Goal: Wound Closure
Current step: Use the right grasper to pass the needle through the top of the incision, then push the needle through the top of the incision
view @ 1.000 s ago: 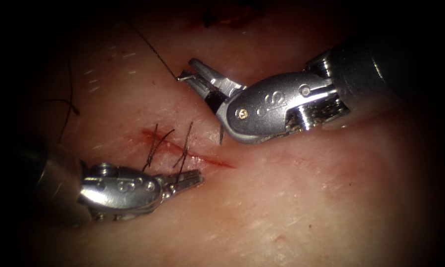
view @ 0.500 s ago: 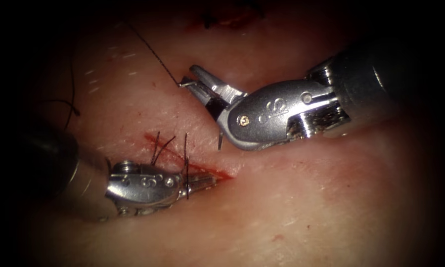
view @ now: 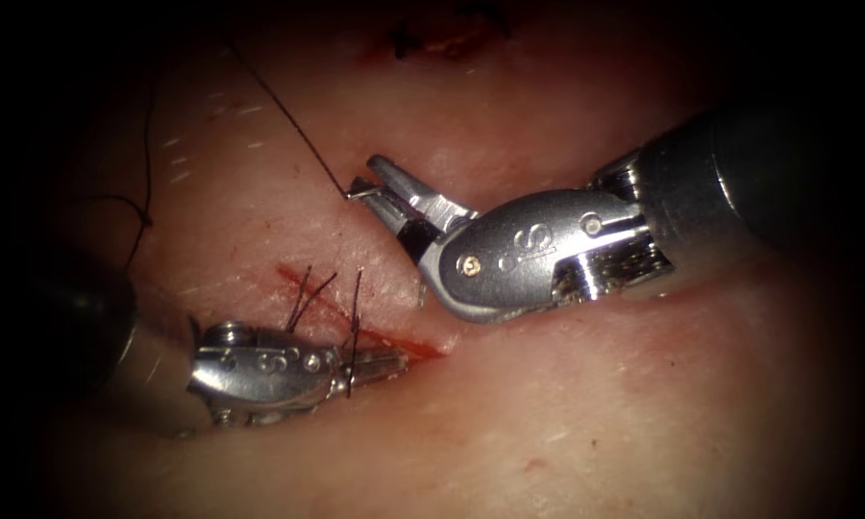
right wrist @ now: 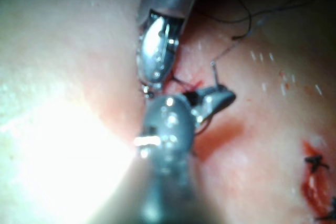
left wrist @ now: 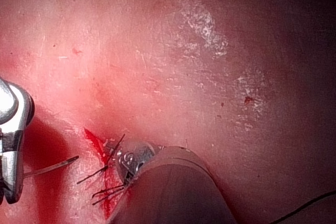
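Here the right tool [view: 380,187] has its jaws clamped on the needle [view: 421,288] near its thread end, the curve running downward behind the tool, tip clear of the tissue [view: 596,404]. The thread [view: 288,125] rises up-left. The left tool [view: 380,363], jaws together and holding nothing, rests on the cut [view: 356,322] among suture ends.

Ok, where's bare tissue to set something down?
Bare tissue lies right of the cut, below the right pincer, which holds the needle clear of tissue. Crowded: the cut, with stitch ends and the left pincer, its hold unclear; thread upper left.
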You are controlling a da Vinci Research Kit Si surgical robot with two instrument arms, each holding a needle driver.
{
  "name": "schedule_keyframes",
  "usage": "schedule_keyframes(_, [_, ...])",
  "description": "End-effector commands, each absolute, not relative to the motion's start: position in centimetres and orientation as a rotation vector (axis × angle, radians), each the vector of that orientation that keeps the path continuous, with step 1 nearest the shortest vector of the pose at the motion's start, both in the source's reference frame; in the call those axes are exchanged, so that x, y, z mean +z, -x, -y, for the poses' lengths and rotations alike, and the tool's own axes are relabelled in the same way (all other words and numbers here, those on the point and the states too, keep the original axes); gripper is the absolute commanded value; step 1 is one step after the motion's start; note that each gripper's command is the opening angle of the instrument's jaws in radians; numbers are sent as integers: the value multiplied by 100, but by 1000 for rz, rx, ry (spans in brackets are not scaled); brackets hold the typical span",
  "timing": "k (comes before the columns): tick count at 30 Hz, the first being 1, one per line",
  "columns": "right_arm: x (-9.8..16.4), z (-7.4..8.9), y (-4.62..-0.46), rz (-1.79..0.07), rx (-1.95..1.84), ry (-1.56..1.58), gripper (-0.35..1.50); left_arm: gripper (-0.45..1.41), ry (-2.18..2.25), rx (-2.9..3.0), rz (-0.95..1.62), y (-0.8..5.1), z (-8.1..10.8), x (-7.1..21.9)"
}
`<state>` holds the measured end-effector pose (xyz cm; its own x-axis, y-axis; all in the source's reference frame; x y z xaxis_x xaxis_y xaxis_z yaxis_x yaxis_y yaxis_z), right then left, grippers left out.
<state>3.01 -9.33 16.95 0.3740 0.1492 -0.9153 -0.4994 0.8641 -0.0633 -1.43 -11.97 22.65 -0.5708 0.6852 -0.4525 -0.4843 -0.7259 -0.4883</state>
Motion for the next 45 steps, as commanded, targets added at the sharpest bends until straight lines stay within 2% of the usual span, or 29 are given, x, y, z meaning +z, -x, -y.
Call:
schedule_keyframes(1, [1695,947,-309,-1117,434,349,-35,-45,835,2271,419,154,1213,2261])
schedule_keyframes(20, [1686,925,-293,-1129,728,176,-35,-45,806,2301,437,138,1221,2266])
schedule_keyframes(26, [1695,921,-287,-1075,828,78,-35,-45,806,2307,438,133,1223,2268])
schedule_keyframes(35, [1704,929,-295,-1058,645,118,-35,-45,807,2315,442,122,1225,2267])
schedule_keyframes(40, [1700,933,-312,-1066,414,196,-35,-43,806,2315,439,121,1225,2267])
schedule_keyframes(45, [1695,939,-326,-1082,382,187,-35,-40,803,2318,441,120,1225,2267])
